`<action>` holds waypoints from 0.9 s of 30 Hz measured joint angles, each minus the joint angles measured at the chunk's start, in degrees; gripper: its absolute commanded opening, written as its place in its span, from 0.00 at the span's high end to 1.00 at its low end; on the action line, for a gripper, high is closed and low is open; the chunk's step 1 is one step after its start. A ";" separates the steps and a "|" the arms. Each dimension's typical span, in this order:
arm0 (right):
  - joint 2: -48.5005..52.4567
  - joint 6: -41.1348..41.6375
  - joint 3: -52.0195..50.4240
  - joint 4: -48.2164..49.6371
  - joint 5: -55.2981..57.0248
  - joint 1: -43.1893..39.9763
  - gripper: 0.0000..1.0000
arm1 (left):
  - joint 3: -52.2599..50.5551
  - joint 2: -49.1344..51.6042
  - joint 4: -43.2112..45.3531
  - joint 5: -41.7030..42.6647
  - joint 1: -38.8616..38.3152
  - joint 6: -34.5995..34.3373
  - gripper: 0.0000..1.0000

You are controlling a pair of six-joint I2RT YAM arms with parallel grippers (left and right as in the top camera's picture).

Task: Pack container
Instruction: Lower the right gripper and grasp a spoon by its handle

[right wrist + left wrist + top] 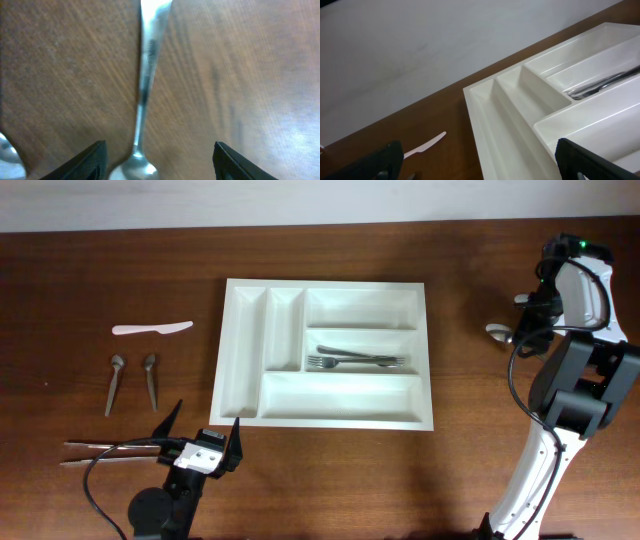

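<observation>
The right hand (160,152) is spread wide and empty, its fingers either side of a metal spoon (142,95) that lies flat on the worktop (250,75). The left hand (205,428), also open and holding nothing, hovers by a corner of the white cutlery tray (325,284), which sits mid-worktop with forks (355,361) in its middle wide compartment. The step looks like picking up this spoon: lower, pinch the handle, then carry it to a free compartment

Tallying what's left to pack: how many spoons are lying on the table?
3 sure: far-left spoon and second spoon left of the container; third spoon by the right jaws. Another bowl edge may be a fourth.
</observation>
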 measured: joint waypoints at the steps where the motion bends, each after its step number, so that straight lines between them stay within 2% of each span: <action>1: 0.00 0.02 -0.46 0.87 -0.11 0.00 0.32 | 0.00 0.00 0.00 0.00 0.00 0.00 0.01; 27: 2.32 0.00 -1.36 3.78 -1.68 -0.48 0.32 | 0.00 0.00 0.00 0.00 0.00 0.00 0.01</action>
